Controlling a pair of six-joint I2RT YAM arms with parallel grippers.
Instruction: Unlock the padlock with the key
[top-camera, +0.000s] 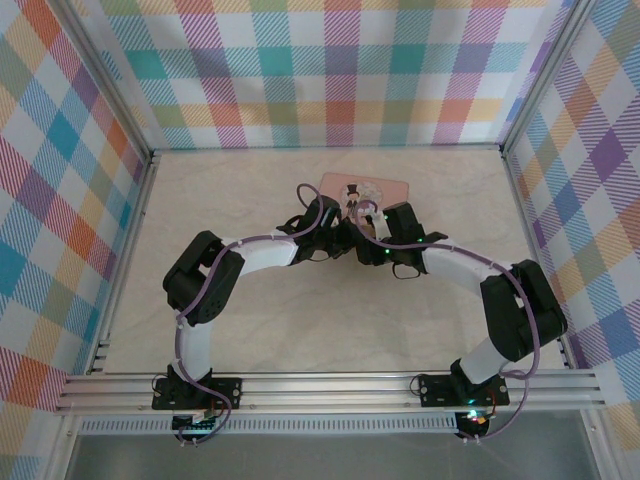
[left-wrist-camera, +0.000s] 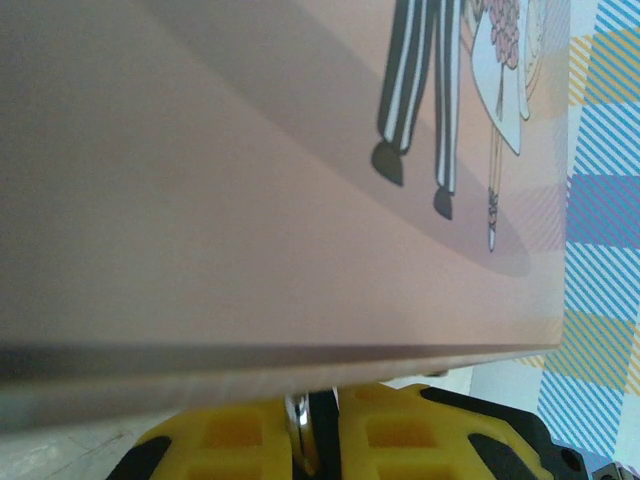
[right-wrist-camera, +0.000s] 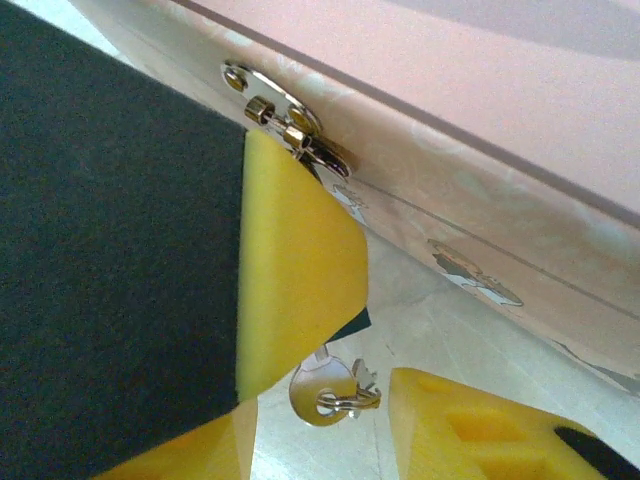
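Observation:
My left gripper (left-wrist-camera: 325, 415) is shut, and a shiny curved metal piece (left-wrist-camera: 300, 435), apparently the padlock's shackle, sits between its yellow pads. The padlock's blue body is hidden. In the right wrist view the left gripper's yellow pad (right-wrist-camera: 295, 280) sits just under the tin's metal hasp (right-wrist-camera: 290, 125). The small silvery key (right-wrist-camera: 325, 388) hangs on its ring below that pad, its blade running up behind it. My right gripper (right-wrist-camera: 320, 435) is open, with a yellow fingertip on each side of the key's head and a gap to each. Both grippers (top-camera: 345, 235) meet at the tin's front.
The pink picture-lidded tin (top-camera: 380, 186) lies at the back centre of the beige table (top-camera: 250, 330), directly above and in front of both grippers. Its lid (left-wrist-camera: 250, 180) is very close to the left wrist camera. Checked walls enclose the table on three sides.

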